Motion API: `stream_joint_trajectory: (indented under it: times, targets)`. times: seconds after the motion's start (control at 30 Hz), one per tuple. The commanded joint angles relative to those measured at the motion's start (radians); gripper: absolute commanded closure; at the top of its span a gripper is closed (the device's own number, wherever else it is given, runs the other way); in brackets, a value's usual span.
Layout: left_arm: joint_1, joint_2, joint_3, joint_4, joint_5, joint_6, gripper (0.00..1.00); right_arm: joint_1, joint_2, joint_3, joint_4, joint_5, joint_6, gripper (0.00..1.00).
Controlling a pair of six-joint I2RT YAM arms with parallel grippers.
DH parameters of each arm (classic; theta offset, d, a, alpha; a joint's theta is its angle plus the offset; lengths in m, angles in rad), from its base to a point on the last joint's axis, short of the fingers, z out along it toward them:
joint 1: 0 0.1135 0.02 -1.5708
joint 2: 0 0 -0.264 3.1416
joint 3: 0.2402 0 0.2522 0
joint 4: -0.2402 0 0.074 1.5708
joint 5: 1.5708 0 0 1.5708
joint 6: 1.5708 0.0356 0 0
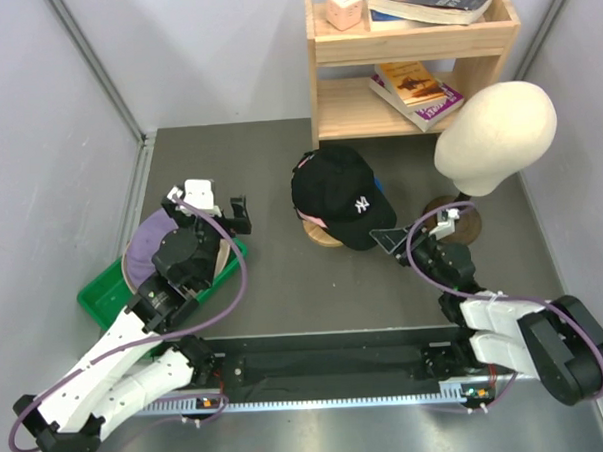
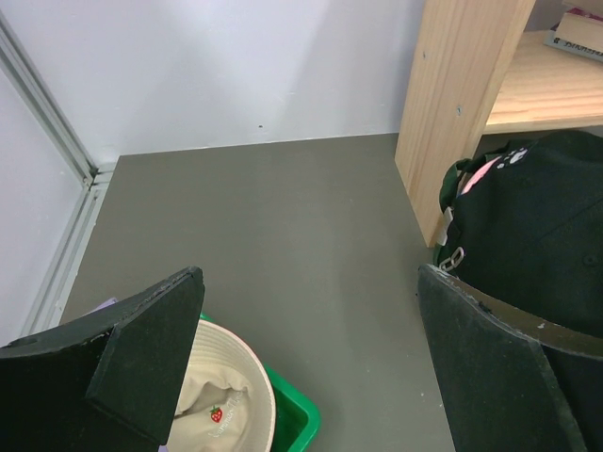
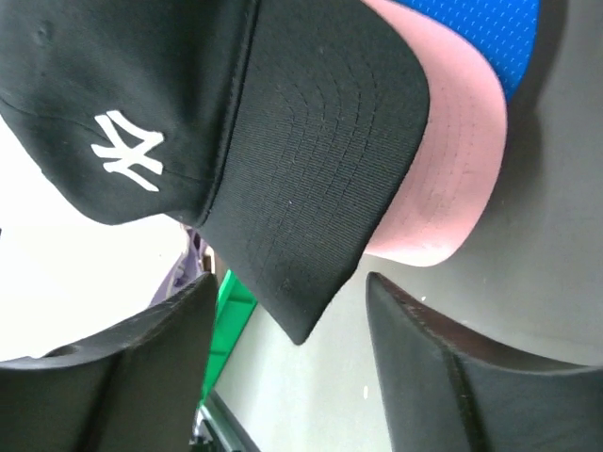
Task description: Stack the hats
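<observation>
The right hand (image 3: 290,306) has its fingers apart, one on each side of the brim tip of the black cap (image 1: 335,189), clamped on nothing. That stance suits squaring the brim or taking hold of it; I can't tell which. The black cap sits on top of a pale pink cap (image 3: 443,179) and a blue cap (image 3: 476,33), their brims slightly fanned. The pile rests on a round wooden stand (image 1: 320,235) mid-tabletop (image 1: 284,277) — probably so the crowns keep their shape and nest.

The left hand (image 1: 226,211), spread wide and empty, hovers over a green tray (image 1: 96,295) at the left. There lie a lavender hat (image 1: 147,238) and a cream-lined hat (image 2: 231,395), crown down — likely next for the stack.
</observation>
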Motion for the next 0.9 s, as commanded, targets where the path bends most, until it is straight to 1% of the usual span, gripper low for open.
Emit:
stream_joint_trajectory:
  times: [0.0,0.03,0.1,0.13,0.23,0.4,0.47,0.53,0.57,0.7,0.87]
  targets:
    - [0.002,0.005,-0.001,0.019,0.012,-0.010,0.01,0.000,0.063,0.034,0.161,-0.077,-0.006,0.47]
    - [0.000,0.005,0.001,0.019,0.012,-0.012,0.01,-0.001,0.076,0.032,0.181,-0.085,0.003,0.59]
    - [0.000,0.007,0.001,0.019,0.012,-0.009,0.01,0.000,0.083,0.021,0.221,-0.097,0.007,0.66]
    - [0.002,0.008,0.001,0.019,0.012,-0.009,0.01,0.000,0.083,0.021,0.224,-0.100,0.013,0.72]
    - [0.000,0.008,-0.001,0.021,0.011,-0.007,0.01,0.002,0.063,0.011,0.235,-0.108,0.023,0.79]
    - [0.002,0.012,-0.001,0.021,0.012,-0.005,0.01,0.000,0.014,0.020,0.190,-0.137,0.021,0.83]
    - [0.000,0.013,-0.001,0.021,0.014,-0.007,0.01,0.002,-0.009,0.032,0.117,-0.131,0.007,0.86]
    - [0.002,0.016,0.001,0.021,0.012,-0.007,0.01,0.000,-0.022,0.052,-0.018,-0.112,-0.022,0.91]
    - [0.000,0.018,0.001,0.019,0.014,-0.007,0.01,0.000,-0.019,0.054,-0.034,-0.096,-0.022,0.93]
    - [0.000,0.018,-0.001,0.018,0.014,-0.010,0.01,0.002,0.032,0.049,-0.043,-0.088,0.013,1.00]
    - [0.000,0.021,0.001,0.015,0.015,-0.012,0.01,-0.001,0.171,0.040,0.004,-0.060,0.058,1.00]
